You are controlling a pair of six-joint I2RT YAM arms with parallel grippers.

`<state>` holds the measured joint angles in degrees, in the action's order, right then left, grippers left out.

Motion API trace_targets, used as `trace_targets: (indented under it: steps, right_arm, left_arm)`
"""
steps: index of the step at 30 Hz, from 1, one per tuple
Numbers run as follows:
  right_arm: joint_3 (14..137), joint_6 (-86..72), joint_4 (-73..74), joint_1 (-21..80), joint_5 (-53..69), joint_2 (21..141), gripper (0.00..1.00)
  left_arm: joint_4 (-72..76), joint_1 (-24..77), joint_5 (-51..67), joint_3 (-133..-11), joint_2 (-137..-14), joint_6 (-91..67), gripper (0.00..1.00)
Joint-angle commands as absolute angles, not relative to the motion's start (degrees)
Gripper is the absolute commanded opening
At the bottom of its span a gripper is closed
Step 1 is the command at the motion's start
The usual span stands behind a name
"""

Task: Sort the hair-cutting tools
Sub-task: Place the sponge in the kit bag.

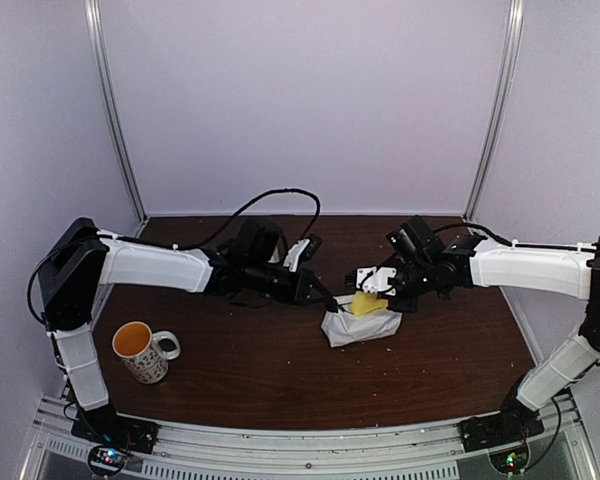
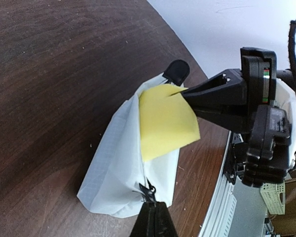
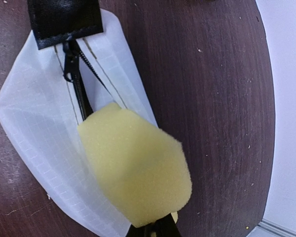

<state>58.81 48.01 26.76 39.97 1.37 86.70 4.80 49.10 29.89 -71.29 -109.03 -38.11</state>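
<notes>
White zip pouch [image 1: 360, 328] lies on a dark wooden table [image 1: 280, 390], its mouth open. The left gripper [image 2: 151, 219] is pinched shut on the pouch's zip end. The right gripper [image 3: 152, 229] is clamped on a yellow sponge [image 3: 135, 165] poking from the pouch's mouth. No hair-cutting tools are visible, and the pouch's inside is hidden. They are probably stiff, slick steel and plastic, best taken by handles or bodies.

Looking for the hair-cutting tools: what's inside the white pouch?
Only a yellow sponge shows, poking out of the white pouch's open zip, pinched by the right hand. The fabric covers everything deeper inside, so no tools can be confirmed.
</notes>
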Motion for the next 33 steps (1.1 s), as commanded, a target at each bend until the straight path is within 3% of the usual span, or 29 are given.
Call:
trace_targets:
  steps: [1,8,9,11,15,21,33]
  right_arm:
    - [57.2,41.8,24.6,44.8,0.7,82.8,0.00]
    - [56.1,37.6,17.7,54.9,-5.3,87.1,0.00]
    - [56.3,37.4,17.6,55.7,-5.3,87.7,0.00]
    - [56.6,36.9,17.1,56.8,-5.2,88.4,0.00]
    - [58.0,34.9,16.5,57.0,-5.0,88.6,0.06]
    - [59.0,33.9,17.7,56.3,-3.4,86.6,0.29]
    - [60.1,31.9,28.7,42.6,16.1,78.2,0.47]
  left_arm:
    - [5.6,48.7,31.7,-66.6,-100.0,-34.4,0.00]
    - [-2.0,48.7,26.2,-56.6,-90.3,-28.8,0.03]
    - [-1.6,48.7,25.1,-54.9,-89.0,-28.8,0.16]
    - [-0.5,48.7,21.9,-51.2,-85.8,-28.3,0.33]
    - [4.0,48.8,16.9,-46.8,-80.1,-22.2,0.46]
    - [18.3,49.8,16.3,-42.7,-79.6,-10.1,0.51]
    - [11.6,51.6,21.6,-58.2,-92.4,2.3,0.53]
